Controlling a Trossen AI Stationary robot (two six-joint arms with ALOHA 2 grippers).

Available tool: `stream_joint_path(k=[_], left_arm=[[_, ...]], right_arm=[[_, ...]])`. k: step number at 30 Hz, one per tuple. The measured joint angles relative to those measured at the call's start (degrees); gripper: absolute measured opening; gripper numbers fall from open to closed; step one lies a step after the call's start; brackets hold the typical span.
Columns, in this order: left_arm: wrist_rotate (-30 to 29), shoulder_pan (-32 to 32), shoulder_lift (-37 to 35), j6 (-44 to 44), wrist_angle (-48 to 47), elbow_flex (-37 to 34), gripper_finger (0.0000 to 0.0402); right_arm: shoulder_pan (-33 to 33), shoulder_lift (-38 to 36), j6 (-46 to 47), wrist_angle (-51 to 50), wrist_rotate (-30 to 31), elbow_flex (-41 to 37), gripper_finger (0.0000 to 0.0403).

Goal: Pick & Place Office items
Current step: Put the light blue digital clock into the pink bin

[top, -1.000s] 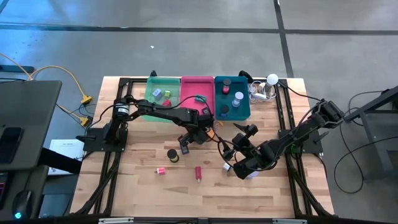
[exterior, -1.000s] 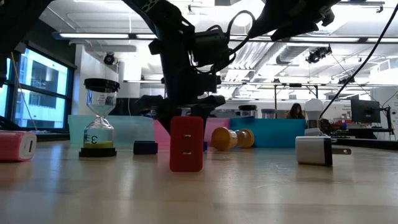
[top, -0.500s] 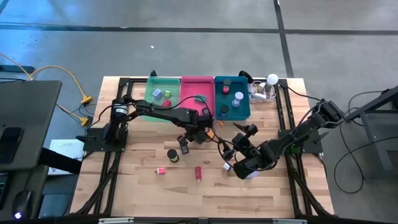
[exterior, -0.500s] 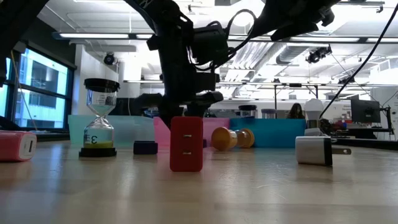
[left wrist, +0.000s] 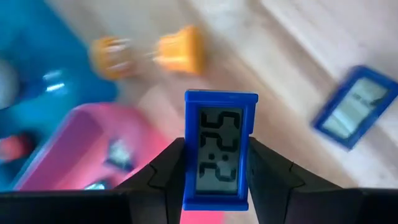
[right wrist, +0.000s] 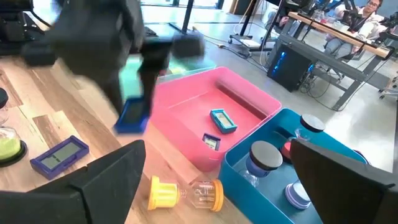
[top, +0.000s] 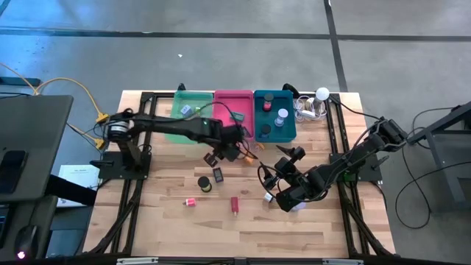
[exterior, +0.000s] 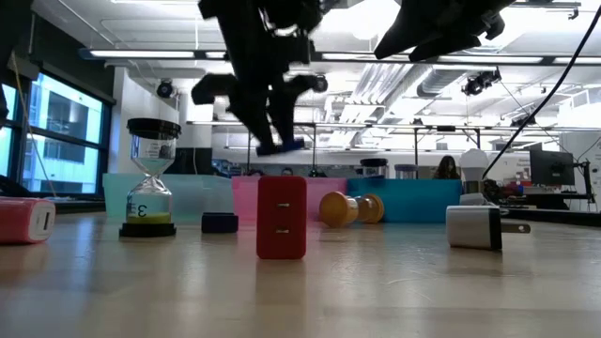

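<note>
Small blue-framed digital clock [left wrist: 220, 149], grey LCD face with dark digits, upright and pinched by its side edges in the left gripper [left wrist: 214, 177], lifted clear of the table just at 6 o'clock from the pink tray [top: 232, 110]. Right gripper [top: 285, 199] toward 4 o'clock, jaws spread wide, holding nothing.
</note>
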Motion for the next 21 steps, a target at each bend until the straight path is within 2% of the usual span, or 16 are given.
stream_joint_path(k=[5,9,15,21], left_arm=[[-1.63,5.91,-5.39,1.07,2.31,0.04,0.0129],[-0.46,12.65,-6.07,0.89,6.04,0.04,0.0129],[8.29,21.71,-2.35,-3.78,8.74,0.07,0.0129],[10.34,23.75,1.88,-5.88,9.99,0.07,0.0129]], right_arm=[[-0.01,0.00,0.05,0.03,0.00,0.00,0.0389],[-0.01,0.00,0.15,0.13,0.00,0.00,0.0389],[0.01,0.00,0.21,0.90,-0.14,0.02,0.0389],[0.01,0.00,0.21,1.02,-0.15,0.02,0.0389]])
